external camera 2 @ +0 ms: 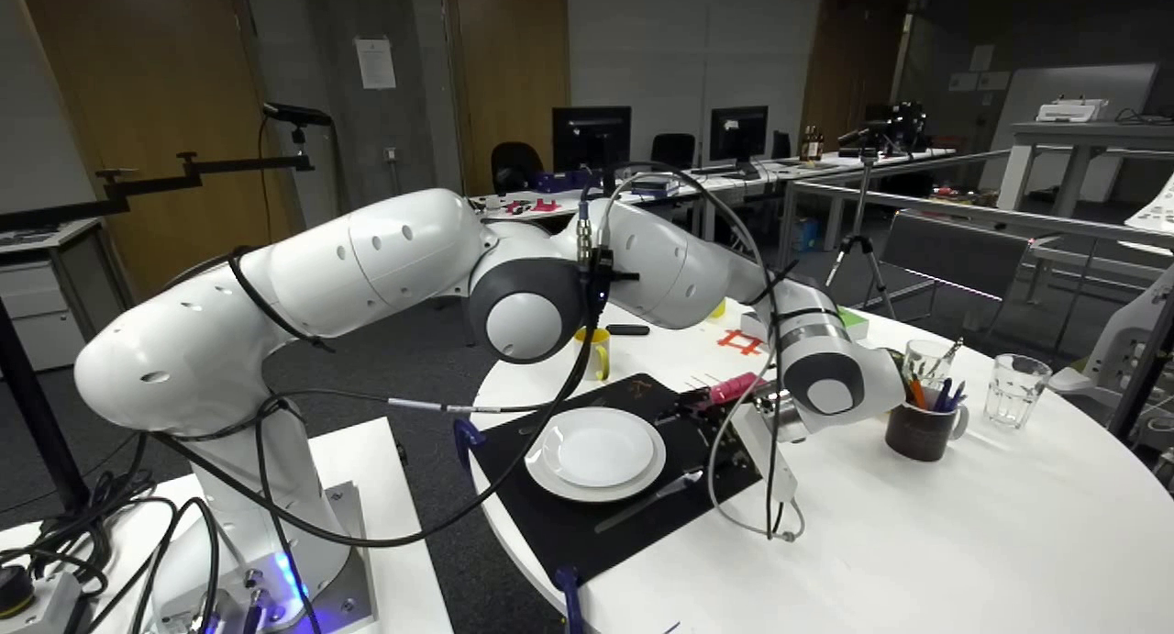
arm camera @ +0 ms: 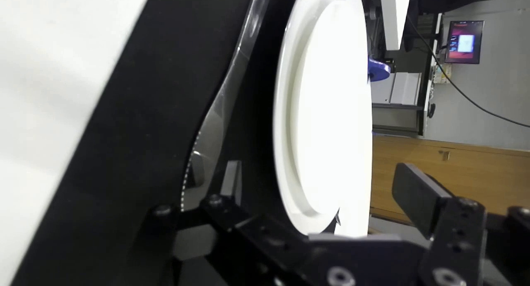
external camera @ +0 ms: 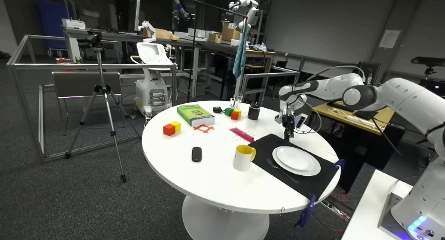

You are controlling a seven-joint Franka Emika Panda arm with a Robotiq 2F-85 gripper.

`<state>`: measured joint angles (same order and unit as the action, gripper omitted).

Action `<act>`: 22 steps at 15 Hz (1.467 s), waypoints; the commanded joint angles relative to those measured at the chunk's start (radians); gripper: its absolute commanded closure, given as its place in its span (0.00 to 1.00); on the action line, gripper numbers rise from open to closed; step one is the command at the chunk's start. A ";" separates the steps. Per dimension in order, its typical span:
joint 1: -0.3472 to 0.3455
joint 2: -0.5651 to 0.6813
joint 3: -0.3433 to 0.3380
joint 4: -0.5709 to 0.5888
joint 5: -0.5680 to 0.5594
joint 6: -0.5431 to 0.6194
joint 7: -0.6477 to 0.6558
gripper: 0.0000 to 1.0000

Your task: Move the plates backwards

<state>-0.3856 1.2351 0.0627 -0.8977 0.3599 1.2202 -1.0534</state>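
Fingers (arm camera: 418,197) spread apart, we stand beside the stacked white plates (external camera 2: 596,452). They rest on our black mat (external camera: 269,146).

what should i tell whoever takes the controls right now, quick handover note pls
Gripper: open, holding nothing, beside the plates and close to the knife; contact with the knife unclear.
Plates: a smaller on a larger, lying on the black mat.
Done: gripper at the plates; no grip yet.
Left: probably close on the rim and move the plates backwards, keeping clear of the knife. Confirm which way counts as backwards.
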 commanded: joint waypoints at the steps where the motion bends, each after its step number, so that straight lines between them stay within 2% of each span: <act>1: -0.007 0.034 0.002 0.071 0.003 -0.064 0.030 0.00; 7: -0.012 0.071 0.022 0.111 -0.011 -0.102 0.038 0.06; 12: 0.007 0.083 0.006 0.116 0.002 -0.132 0.035 0.07; 13: 0.009 0.087 0.006 0.121 0.002 -0.138 0.035 0.11; 14: 0.010 0.092 0.006 0.126 0.002 -0.142 0.034 0.34; 16: 0.011 0.099 0.005 0.133 0.001 -0.149 0.034 0.40; 22: 0.011 0.109 0.005 0.147 0.003 -0.155 0.035 0.85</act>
<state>-0.3729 1.3148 0.0632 -0.8181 0.3602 1.1266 -1.0464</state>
